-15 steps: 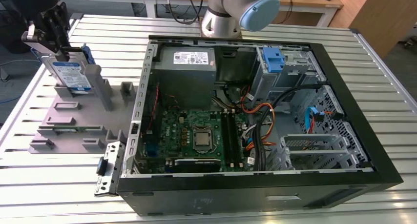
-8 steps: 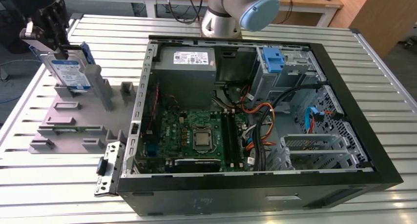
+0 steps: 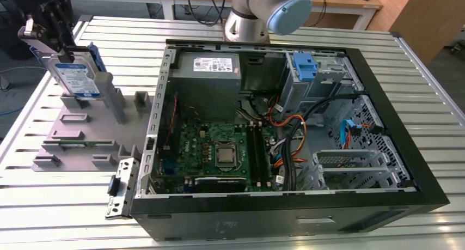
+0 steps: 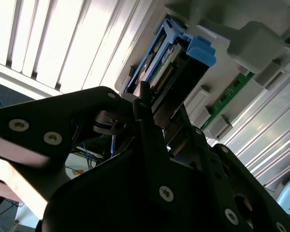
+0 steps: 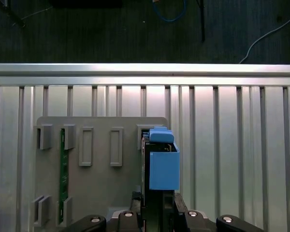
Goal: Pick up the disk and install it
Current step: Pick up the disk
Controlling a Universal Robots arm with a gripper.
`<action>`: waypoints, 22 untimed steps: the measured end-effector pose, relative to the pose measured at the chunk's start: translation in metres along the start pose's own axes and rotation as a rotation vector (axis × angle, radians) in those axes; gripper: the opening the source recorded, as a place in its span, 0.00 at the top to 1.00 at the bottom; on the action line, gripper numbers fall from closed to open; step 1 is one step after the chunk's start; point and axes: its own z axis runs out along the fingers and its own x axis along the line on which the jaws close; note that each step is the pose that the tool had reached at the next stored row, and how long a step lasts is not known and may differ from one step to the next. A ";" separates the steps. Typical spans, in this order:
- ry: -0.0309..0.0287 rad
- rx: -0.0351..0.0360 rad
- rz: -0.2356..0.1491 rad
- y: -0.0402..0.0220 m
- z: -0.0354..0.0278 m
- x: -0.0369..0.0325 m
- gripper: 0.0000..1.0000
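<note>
The disk [image 3: 76, 78], silver-grey with a white-and-blue label and blue rails, stands upright in a slot of the grey fixture [image 3: 80, 144] at the exterior view's left. My gripper [image 3: 67, 56] comes down on its top edge, and its fingers press the disk from both sides. In the first wrist view the disk [image 5: 163, 164] shows edge-on with its blue rail, my gripper [image 5: 157, 208] clamped around its near end. In the second wrist view the dark fingers [image 4: 150, 130] pinch the disk [image 4: 171, 70] by its connector end.
The open computer case [image 3: 407, 168] lies flat at the exterior view's right. It holds a power-supply box [image 3: 210, 70], a motherboard [image 3: 218, 152], cables, a drive bay with a blue clip [image 3: 305, 67] and a metal cage [image 3: 349, 163]. A green board [image 5: 64, 169] stands in the fixture.
</note>
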 end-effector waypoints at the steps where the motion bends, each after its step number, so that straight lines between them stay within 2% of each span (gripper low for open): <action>1: 0.0000 0.0001 0.000 0.0000 0.0000 0.0000 0.65; 9: -0.0001 0.0000 0.000 0.0000 -0.0006 0.0000 0.65; 12: 0.0001 -0.0002 0.000 0.0001 -0.0033 -0.0001 0.65; 17: 0.0000 -0.0001 0.000 0.0004 -0.0139 -0.0004 0.65; 22: 0.0000 0.0000 0.000 0.0008 -0.0293 -0.0008 0.65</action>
